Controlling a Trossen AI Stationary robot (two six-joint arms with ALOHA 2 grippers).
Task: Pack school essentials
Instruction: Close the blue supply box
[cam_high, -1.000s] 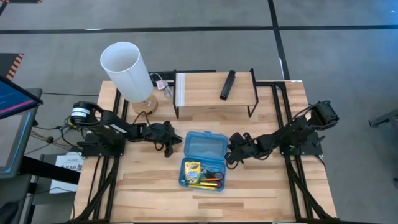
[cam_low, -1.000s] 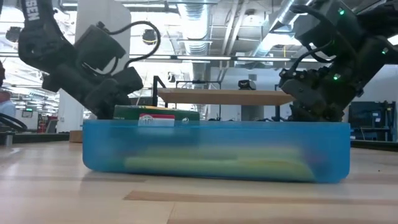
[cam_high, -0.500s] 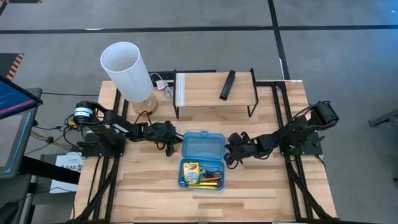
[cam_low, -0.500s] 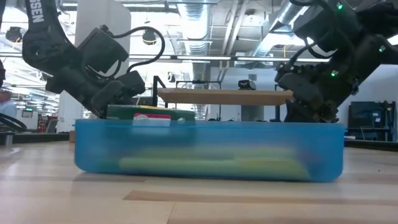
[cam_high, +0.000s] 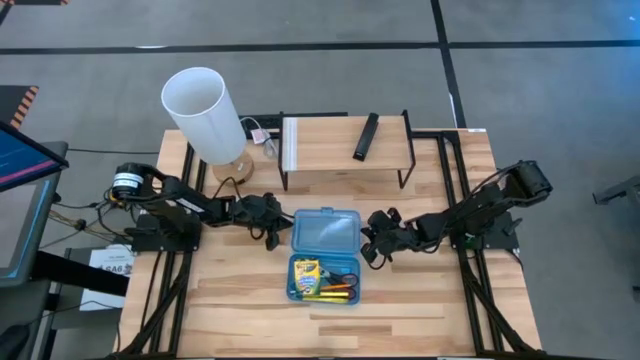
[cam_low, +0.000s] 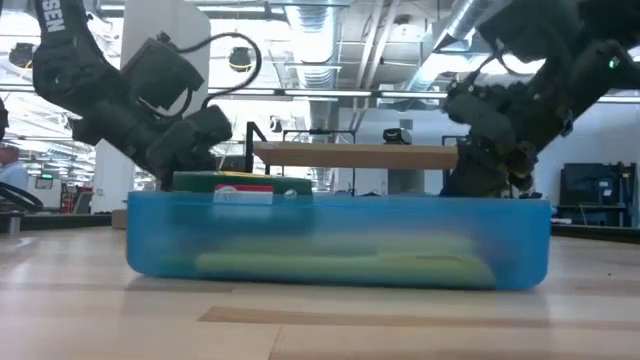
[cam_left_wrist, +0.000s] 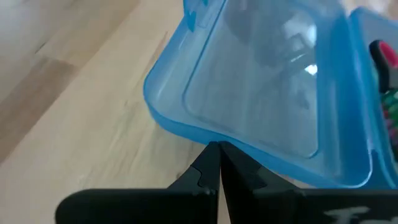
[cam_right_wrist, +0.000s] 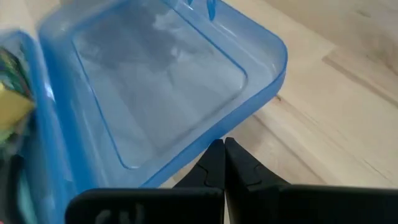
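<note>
A blue plastic pencil case (cam_high: 325, 255) lies open on the table. Its empty lid (cam_high: 327, 232) is folded back toward the far side. Its base (cam_high: 297, 290) holds the yellow-green crayon box (cam_high: 308, 272), the red-handled scissors (cam_high: 346, 283) and an orange pencil (cam_high: 335, 297). My left gripper (cam_high: 281, 231) is shut at the lid's left end. My right gripper (cam_high: 368, 245) is shut at the lid's right end. In the low view the crayon box (cam_low: 245, 185) sticks up above the case's wall (cam_low: 340, 240). My left gripper (cam_left_wrist: 219, 147) has its shut fingertips against the outer wall of the lid's left end (cam_left_wrist: 205, 135), coming slanting down from the table's left. The lid lies open side up. My right gripper (cam_right_wrist: 222, 144) has its shut fingertips against the outer wall of the lid's right end (cam_right_wrist: 233, 127), coming slanting down from the table's right.
A wooden shelf on black legs (cam_high: 345, 145) stands at the far edge with a black bar-shaped object (cam_high: 366, 136) on it. A white-shaded lamp (cam_high: 205, 115) stands at the far left. Bare wood lies near the case's near side (cam_high: 330, 325).
The case has slid a little toward the table's left, lid and base together. My right gripper has followed it leftward, staying at the lid's right end. My left gripper has stayed at the lid's left end.
</note>
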